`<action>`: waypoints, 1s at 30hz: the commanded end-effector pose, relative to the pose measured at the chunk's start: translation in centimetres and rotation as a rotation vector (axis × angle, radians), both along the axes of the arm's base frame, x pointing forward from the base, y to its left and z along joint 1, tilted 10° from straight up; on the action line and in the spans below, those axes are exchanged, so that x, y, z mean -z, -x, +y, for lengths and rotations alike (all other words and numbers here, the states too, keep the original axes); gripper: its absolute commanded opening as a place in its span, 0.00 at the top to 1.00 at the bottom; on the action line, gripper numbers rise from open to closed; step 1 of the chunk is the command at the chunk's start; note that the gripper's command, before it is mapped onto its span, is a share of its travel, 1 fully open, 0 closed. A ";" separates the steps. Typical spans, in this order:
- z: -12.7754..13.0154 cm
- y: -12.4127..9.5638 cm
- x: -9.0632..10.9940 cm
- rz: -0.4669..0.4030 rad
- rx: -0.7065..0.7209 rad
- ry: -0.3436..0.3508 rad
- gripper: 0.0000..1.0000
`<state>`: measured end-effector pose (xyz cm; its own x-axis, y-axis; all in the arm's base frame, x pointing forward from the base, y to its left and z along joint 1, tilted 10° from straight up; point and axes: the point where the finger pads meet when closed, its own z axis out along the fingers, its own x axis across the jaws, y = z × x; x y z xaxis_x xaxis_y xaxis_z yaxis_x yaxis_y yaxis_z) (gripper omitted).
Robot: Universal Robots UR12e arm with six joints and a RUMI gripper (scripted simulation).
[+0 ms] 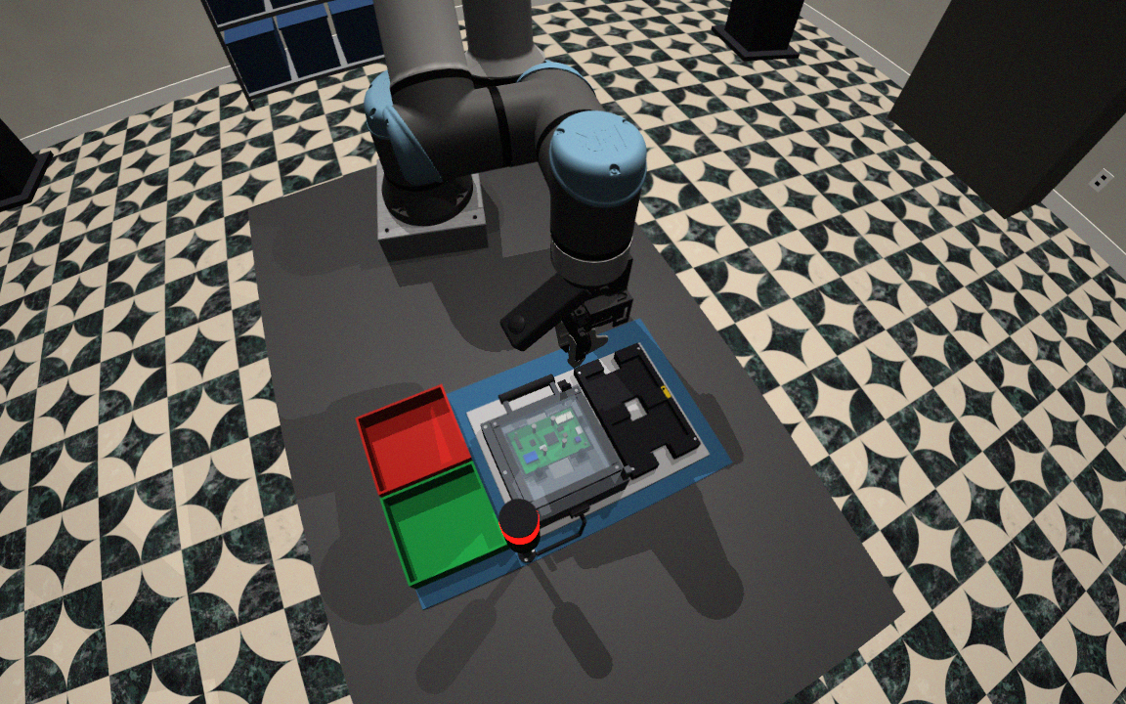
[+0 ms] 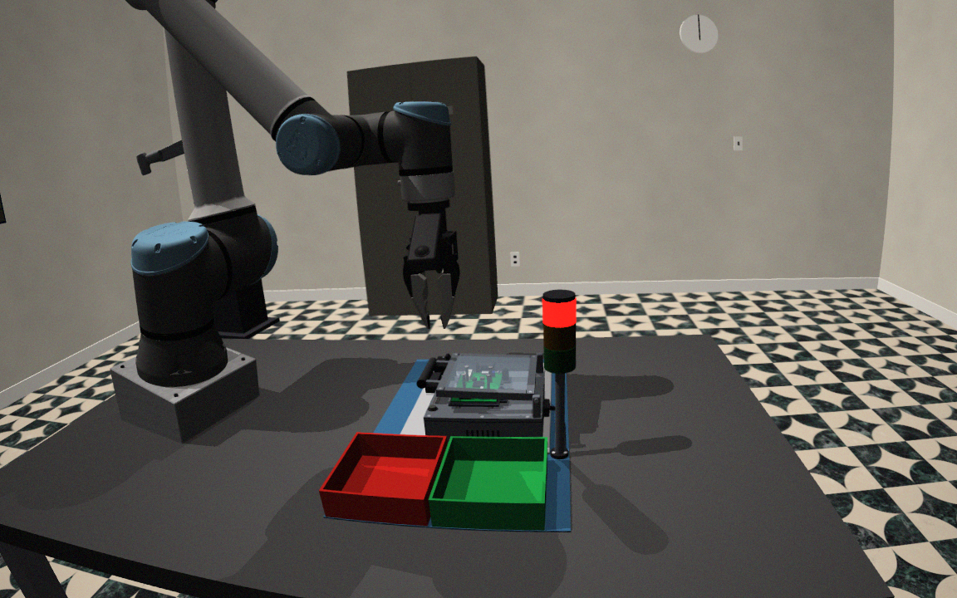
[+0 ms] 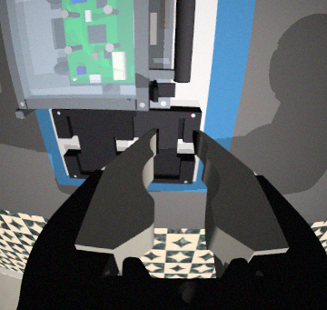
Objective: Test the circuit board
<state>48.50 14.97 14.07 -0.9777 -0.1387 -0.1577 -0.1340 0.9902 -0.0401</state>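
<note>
The green circuit board [image 1: 549, 448] [image 2: 478, 384] [image 3: 82, 28] lies component side up in the tester, under the lowered clear lid [image 2: 517, 364]. Its white connector [image 3: 119, 65] is at the board's edge nearer the robot side, towards a small black part [image 1: 564, 385] [image 3: 164, 90] beside the lid corner. I cannot tell the latch hook apart. The signal light [image 1: 521, 536] [image 2: 559, 313] glows red. My gripper [image 1: 586, 350] [image 2: 435, 324] [image 3: 175, 131] is slightly open with nothing between its fingers. It hangs above the robot-side edge of the black tray [image 1: 654, 437] [image 3: 95, 133], which holds no board.
The red bin [image 1: 413, 437] [image 2: 374, 507] and green bin [image 1: 445, 529] [image 2: 488, 514] stand side by side, beyond the tester from the tray. Both are empty. The light's pole [image 2: 559, 416] rises beside the tester and green bin. A black bar [image 1: 526, 391] [image 3: 183, 33] runs along the tester's robot side.
</note>
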 end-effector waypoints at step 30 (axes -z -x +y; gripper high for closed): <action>-6.9 -0.3 0.0 0.000 -0.002 0.000 0.85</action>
